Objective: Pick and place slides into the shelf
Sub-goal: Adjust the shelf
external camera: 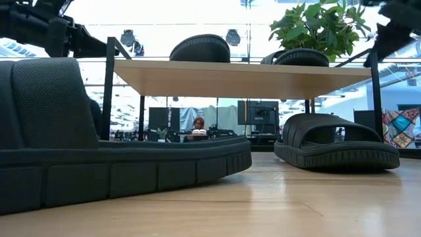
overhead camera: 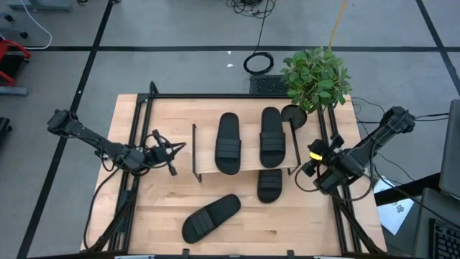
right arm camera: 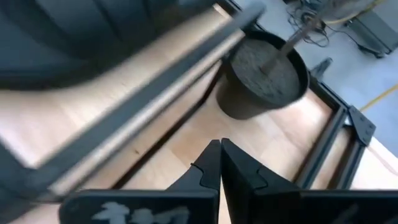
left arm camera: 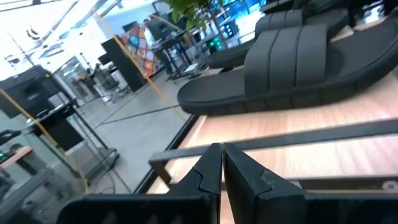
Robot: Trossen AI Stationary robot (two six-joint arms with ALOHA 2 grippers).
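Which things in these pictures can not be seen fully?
- Slide under the shelf: in the high view, the shelf board covers its far half.
- Nearest slide: in the low view, cut off by the left edge.
- Plant pot: in the right wrist view, blurred; the plant is cut off.

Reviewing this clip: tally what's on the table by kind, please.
Black slides: 4, two on top of the shelf, one partly under it, one loose on the table
Shelf: 1
Potted plant: 1
Total: 6
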